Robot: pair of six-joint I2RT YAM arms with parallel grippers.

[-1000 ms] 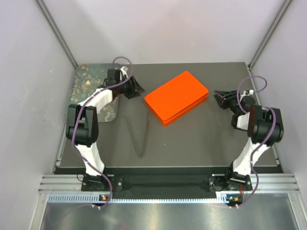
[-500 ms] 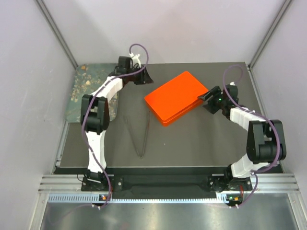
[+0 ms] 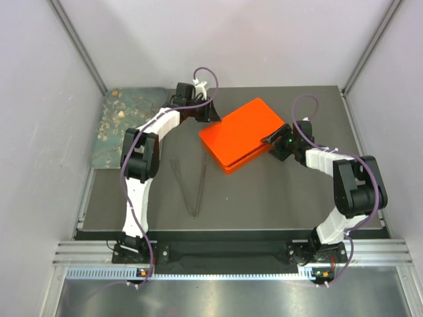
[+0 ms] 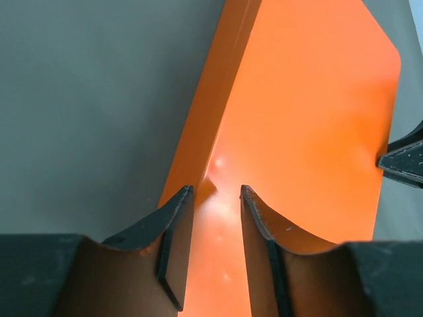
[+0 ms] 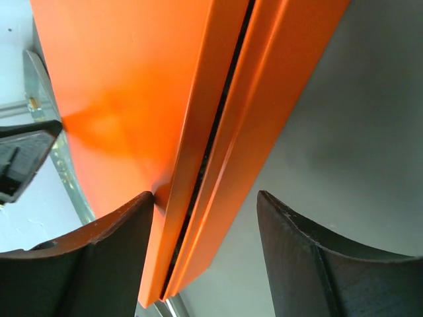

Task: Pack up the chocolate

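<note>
Tiny brown and tan chocolate lumps (image 3: 119, 113) lie scattered on a speckled green tray (image 3: 106, 148) in the far left corner of the dark surface (image 3: 277, 191). They are apart from both grippers and too small to tell which way each one points. The left arm reaches along the far edge. The left gripper (image 3: 210, 113) is a little open over the far left corner of a flat orange box (image 3: 241, 132). The right arm bends in from the right edge. The right gripper (image 3: 274, 140) is wide open, with the box's side between its fingers. Thin metal tongs (image 3: 194, 211) lie near the middle.
</note>
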